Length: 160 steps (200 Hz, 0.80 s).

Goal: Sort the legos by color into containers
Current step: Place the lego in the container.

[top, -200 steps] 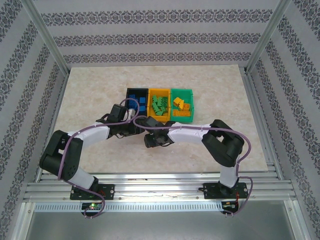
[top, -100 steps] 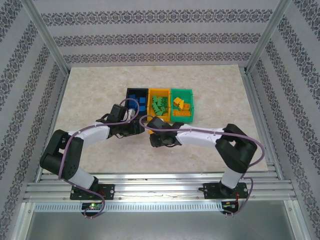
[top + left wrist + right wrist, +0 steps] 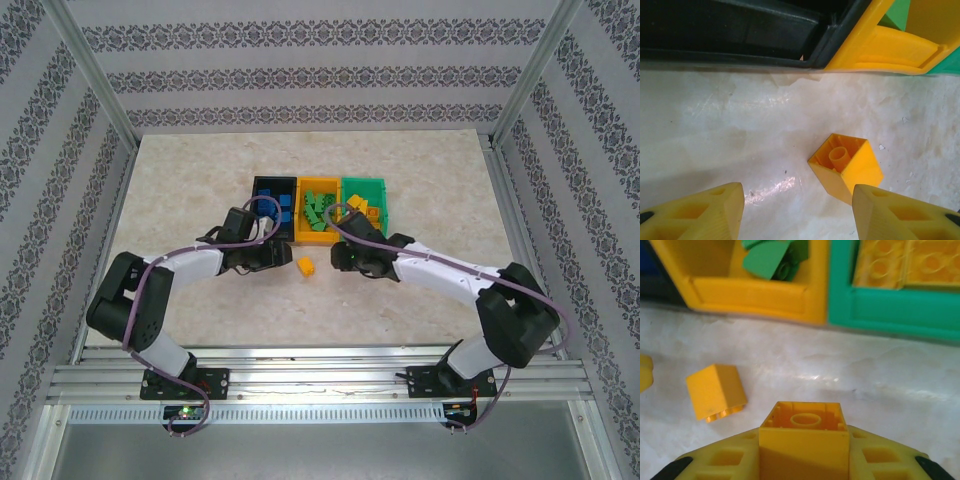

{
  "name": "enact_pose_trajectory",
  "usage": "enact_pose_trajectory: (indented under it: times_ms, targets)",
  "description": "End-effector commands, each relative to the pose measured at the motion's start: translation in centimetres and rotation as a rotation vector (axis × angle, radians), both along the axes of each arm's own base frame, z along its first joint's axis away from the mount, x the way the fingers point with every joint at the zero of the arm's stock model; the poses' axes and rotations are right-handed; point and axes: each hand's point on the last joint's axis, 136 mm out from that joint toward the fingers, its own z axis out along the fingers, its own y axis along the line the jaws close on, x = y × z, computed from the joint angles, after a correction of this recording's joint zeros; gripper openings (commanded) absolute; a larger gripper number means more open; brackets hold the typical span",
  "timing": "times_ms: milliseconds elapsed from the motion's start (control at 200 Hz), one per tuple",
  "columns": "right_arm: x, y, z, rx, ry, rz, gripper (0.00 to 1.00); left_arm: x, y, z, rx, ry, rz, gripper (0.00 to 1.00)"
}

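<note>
Three containers stand side by side: a black one (image 3: 272, 181) with blue legos (image 3: 285, 206), an orange-yellow one (image 3: 320, 181) with green legos (image 3: 318, 210), and a green one (image 3: 366, 181) with yellow legos (image 3: 362, 209). A loose yellow lego (image 3: 306, 266) lies on the table in front of them. In the left wrist view this yellow lego (image 3: 845, 167) lies tilted, hollow side showing. My left gripper (image 3: 797, 215) is open, low over the table just short of it. My right gripper (image 3: 804, 440) is shut on another yellow lego (image 3: 805, 432), hollow side forward, facing the green container (image 3: 890, 312).
The loose yellow lego (image 3: 716, 390) lies to the left of my right gripper, in front of the orange-yellow container (image 3: 750, 292). The black container's front wall (image 3: 740, 35) is just beyond my left gripper. Both arms (image 3: 440, 270) reach in from the near edge. Metal frame posts (image 3: 90, 80) border the table.
My right arm has swung right and toward the containers, carrying its yellow lego, and its jaws have tightened. The loose yellow lego on the table has come into view. My left arm has hardly moved.
</note>
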Motion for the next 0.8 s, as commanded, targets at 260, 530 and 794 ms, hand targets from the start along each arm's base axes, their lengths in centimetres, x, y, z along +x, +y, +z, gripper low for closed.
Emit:
enact_pose_trajectory:
  times_ms: [260, 530, 794]
  targets:
    - [4.4, -3.4, 3.0, 0.048, -0.091, -0.048, 0.35, 1.0, -3.1, 1.5, -0.035, -0.043, -0.047, 0.59]
    - [9.5, -3.2, 4.3, 0.078, -0.113, -0.038, 0.36, 0.6, -4.3, 1.7, -0.012, -0.047, -0.072, 0.59]
    - [14.2, -3.0, 3.0, 0.082, -0.083, -0.027, 0.39, 0.3, -4.8, 2.3, 0.011, -0.058, -0.078, 0.59]
